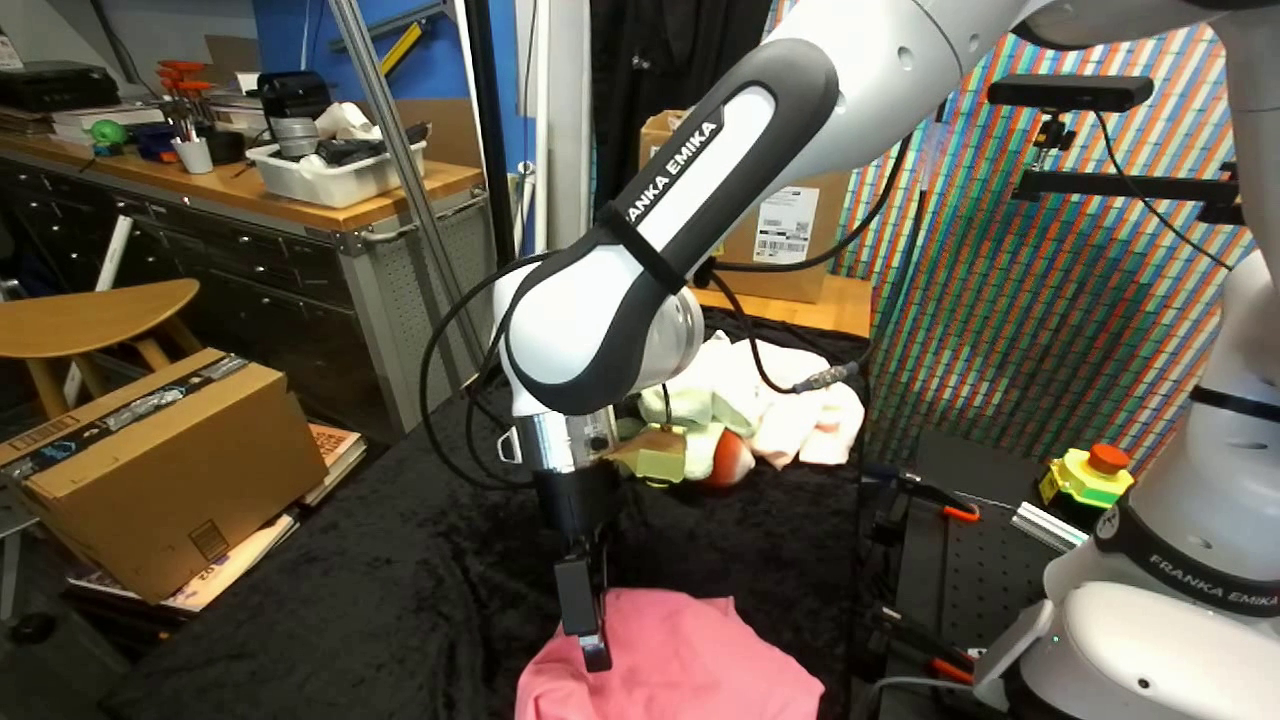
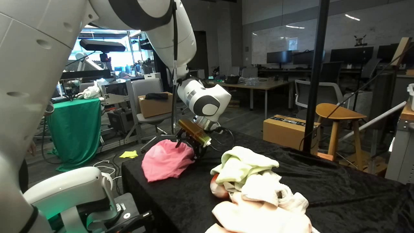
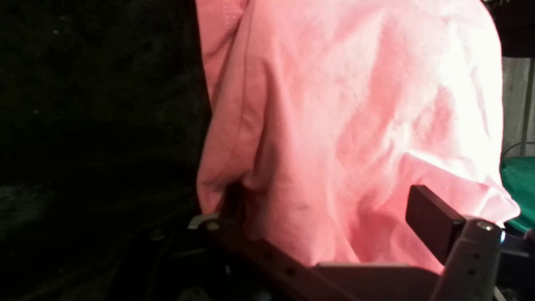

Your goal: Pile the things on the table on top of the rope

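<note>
My gripper (image 1: 597, 655) points down at the bright pink rag (image 1: 690, 665) near one end of the black table (image 1: 400, 590). In the wrist view the jaws stand wide apart, with folds of the pink rag (image 3: 334, 117) between and beyond the fingers (image 3: 432, 221), not pinched. A heap of rags lies apart from it: pale yellow-green (image 2: 242, 165) on top, white (image 2: 262, 187) beside it, cream-peach (image 2: 258, 215) nearest that camera. A red-and-white ball (image 2: 218, 187) pokes out at the heap's side. The rope is hidden or out of view.
A cardboard box (image 1: 800, 225) stands behind the rag heap. Beside the table, another cardboard box (image 1: 170, 470) rests on books. The robot's base (image 1: 1170, 560) and a red stop button (image 1: 1108, 459) flank the table's other side. A black pole (image 2: 315, 77) rises at the table's edge.
</note>
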`<state>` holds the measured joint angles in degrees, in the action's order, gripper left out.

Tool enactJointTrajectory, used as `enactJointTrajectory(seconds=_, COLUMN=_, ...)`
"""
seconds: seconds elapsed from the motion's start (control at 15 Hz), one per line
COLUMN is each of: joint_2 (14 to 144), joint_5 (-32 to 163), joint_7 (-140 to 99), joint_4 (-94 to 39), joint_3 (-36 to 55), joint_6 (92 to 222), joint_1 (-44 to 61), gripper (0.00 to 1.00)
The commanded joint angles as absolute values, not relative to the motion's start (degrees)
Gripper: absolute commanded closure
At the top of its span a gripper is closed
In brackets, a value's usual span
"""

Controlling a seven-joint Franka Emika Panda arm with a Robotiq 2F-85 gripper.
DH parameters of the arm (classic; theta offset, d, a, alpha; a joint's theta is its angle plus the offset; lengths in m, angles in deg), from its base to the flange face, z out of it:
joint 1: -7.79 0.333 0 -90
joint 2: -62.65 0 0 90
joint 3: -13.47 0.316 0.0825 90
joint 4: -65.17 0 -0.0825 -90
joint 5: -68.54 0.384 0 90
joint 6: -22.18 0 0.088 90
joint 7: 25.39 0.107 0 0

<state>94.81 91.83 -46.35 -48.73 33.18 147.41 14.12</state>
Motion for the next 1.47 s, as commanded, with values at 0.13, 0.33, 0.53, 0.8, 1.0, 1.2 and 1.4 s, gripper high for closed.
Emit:
enactJointTrajectory(seconds=0.13, joint_2=96.1, joint_5=93.8, joint_7=-45.9, joint_4=-46.1, joint_3=33.3, joint_6=144.5, joint_1=13.7, gripper=0.26)
enactJointTrajectory(seconds=0.33, joint_2=95.7, joint_5=93.8, joint_7=-45.9, joint_4=-45.9, joint_3=33.2, joint_6=144.0, joint_1=13.5, gripper=0.38)
enactJointTrajectory(seconds=0.53, joint_2=95.4, joint_5=93.7, joint_7=-46.1, joint_4=-45.5, joint_3=33.1, joint_6=142.9, joint_1=13.4, gripper=0.62)
enactJointTrajectory(seconds=0.8, joint_2=94.8, joint_5=93.9, joint_7=-47.1, joint_4=-44.5, joint_3=33.2, joint_6=139.6, joint_1=12.6, gripper=0.9)
enactJointTrajectory(seconds=1.0, joint_2=94.2, joint_5=94.3, joint_7=-48.3, joint_4=-43.3, joint_3=33.2, joint_6=135.7, joint_1=11.7, gripper=0.96)
enactJointTrajectory(seconds=1.2, joint_2=93.7, joint_5=94.7, joint_7=-49.8, joint_4=-41.9, joint_3=32.9, joint_6=131.7, joint_1=10.7, gripper=0.93)
enactJointTrajectory(seconds=1.4, joint_2=92.5, joint_5=95.2, joint_7=-51.4, joint_4=-41.2, joint_3=32.4, joint_6=129.3, joint_1=9.8, gripper=0.93)
